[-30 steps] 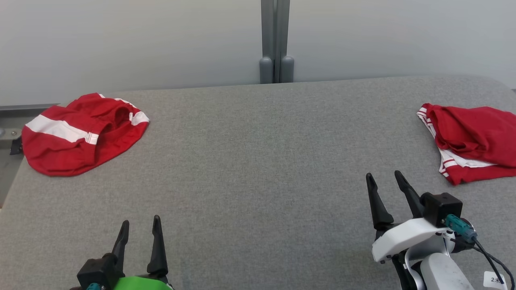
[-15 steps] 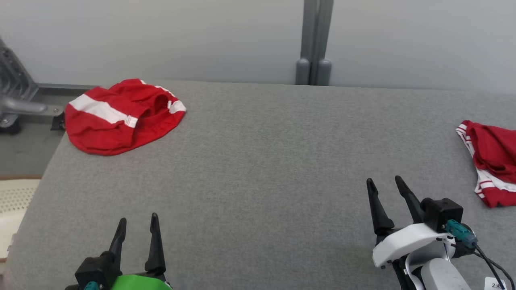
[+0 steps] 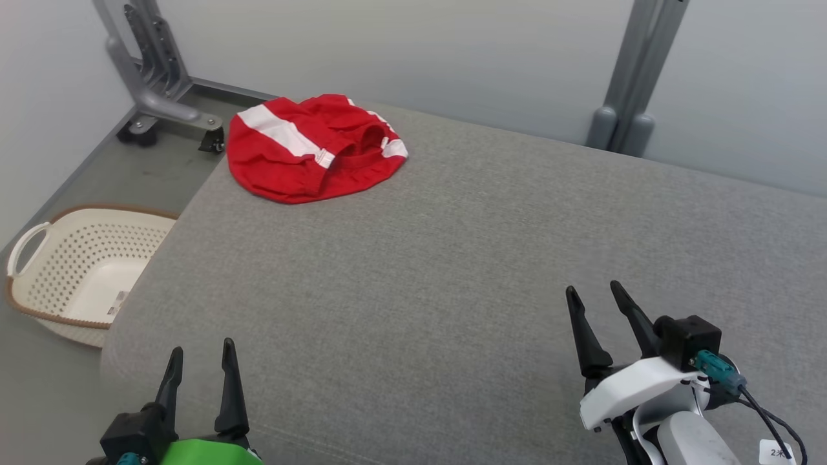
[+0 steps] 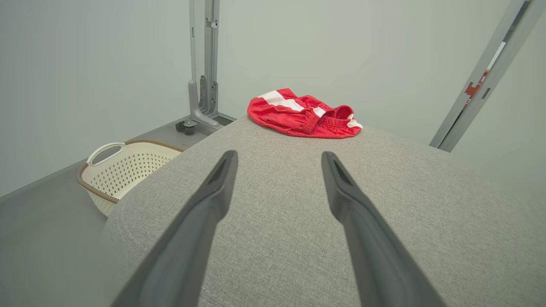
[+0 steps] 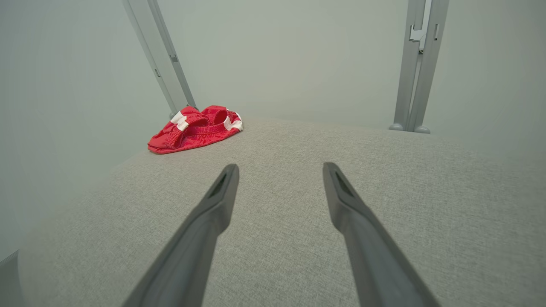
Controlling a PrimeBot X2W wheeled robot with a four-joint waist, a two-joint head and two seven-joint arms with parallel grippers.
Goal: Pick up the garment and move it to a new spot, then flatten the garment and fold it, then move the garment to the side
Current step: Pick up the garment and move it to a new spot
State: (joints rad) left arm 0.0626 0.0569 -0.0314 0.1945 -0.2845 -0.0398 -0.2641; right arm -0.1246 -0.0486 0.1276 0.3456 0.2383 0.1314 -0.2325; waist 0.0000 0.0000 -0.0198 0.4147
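– Red cloth with white bands: that's the garment (image 3: pixel 313 148), bunched in the upper left of the head view, on the far left corner of the grey surface (image 3: pixel 465 258). Where are the jaws?

– Low in the frame, well apart from it. Left jaws at the lower left, right jaws at the lower right. Both are spread wide and holding nothing.

– So the pick-up hasn't begun. How would you take it?

– I'd judge the left side has the shorter reach. In the left wrist view the garment (image 4: pixel 300 115) sits nearly straight ahead, beyond the two fingers (image 4: pixel 204 204). Come in low and aim for the raised ridge at the ribbed waistband (image 4: pixel 310 123). Pinch a thick fold rather than a single layer, so it lifts in one piece instead of slipping out.

– Any edges to mind?

– The heap lies close to the surface's left and far edges. Past the left edge there's floor (image 3: pixel 148 174), with a cream perforated basket (image 3: pixel 64 258) at the frame's left. A wheeled metal stand foot (image 3: pixel 161 110) sits just behind the corner. A shove outward could push the cloth off.

– And room to set it down?

– Plenty. The middle and right of the frame are bare grey fabric, from the heap down to the jaws. Drawing the garment toward the centre should leave space for flattening and folding from both sides.
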